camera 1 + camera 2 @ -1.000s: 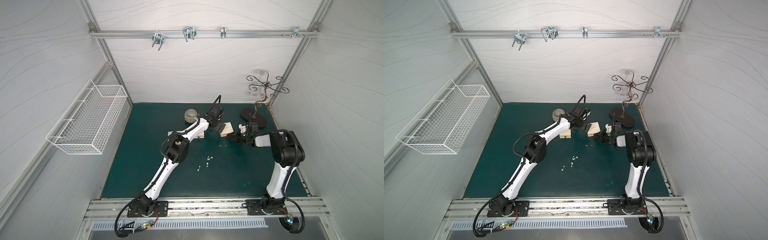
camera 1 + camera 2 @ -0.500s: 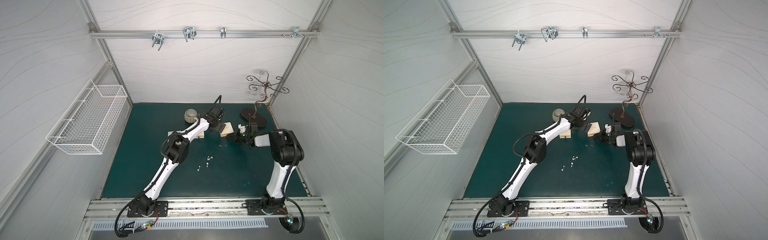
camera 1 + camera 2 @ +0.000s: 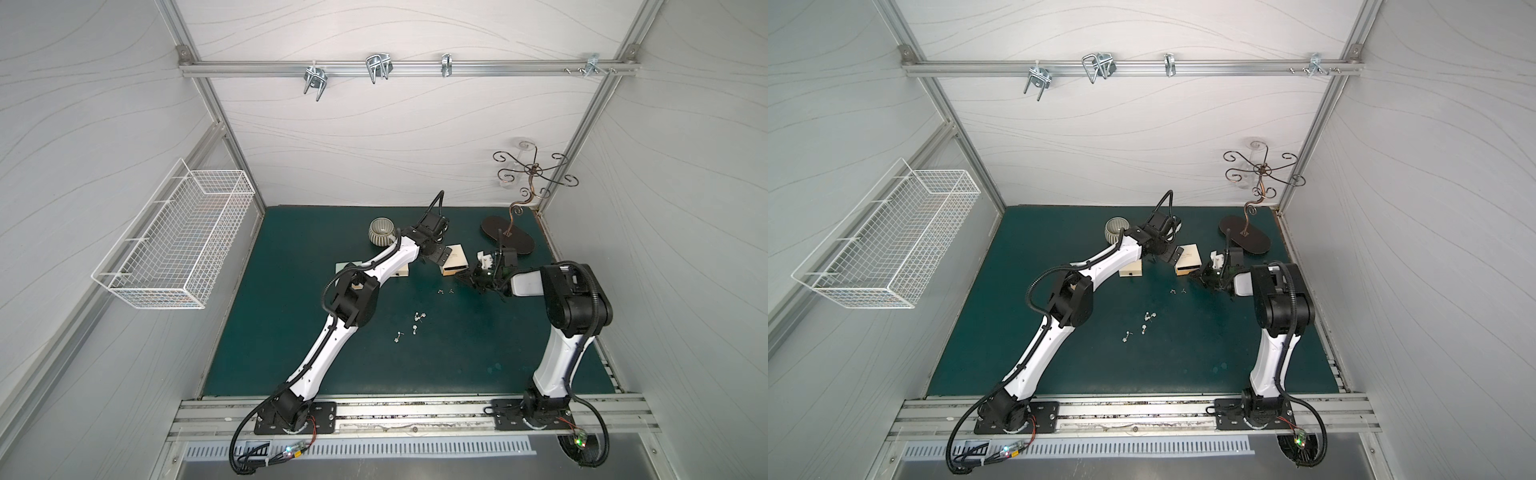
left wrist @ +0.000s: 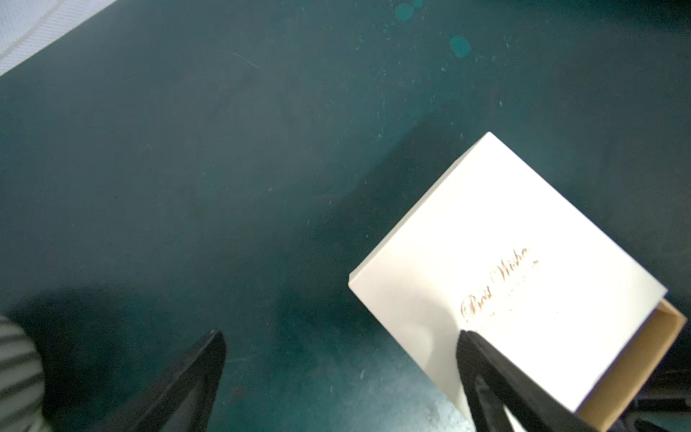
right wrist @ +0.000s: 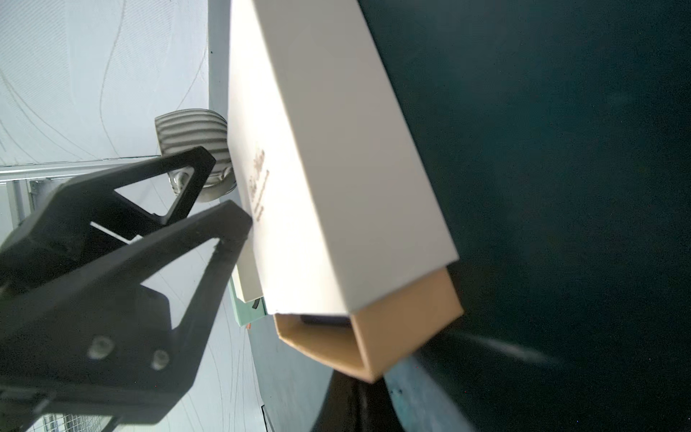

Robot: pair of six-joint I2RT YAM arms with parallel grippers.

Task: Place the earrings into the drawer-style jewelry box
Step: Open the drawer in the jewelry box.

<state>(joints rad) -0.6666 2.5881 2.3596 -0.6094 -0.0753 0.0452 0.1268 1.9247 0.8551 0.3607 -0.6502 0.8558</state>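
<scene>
Earrings (image 3: 419,319) are lying loose on the green surface (image 3: 374,365), well short of the jewelry box (image 3: 456,261). Right hand (image 3: 462,276) is sitting closed at the part-open drawer (image 5: 407,318); whether it is gripping anything, I cannot tell. Left hand (image 4: 340,334) is spreading open, with one finger (image 4: 486,366) pressing on the box top.

White wire basket (image 3: 174,245) hung on side wall, ribbed bowl (image 3: 380,232) sat on green mat (image 3: 436,353), scrolled metal stand (image 3: 517,240) stood near corner.
</scene>
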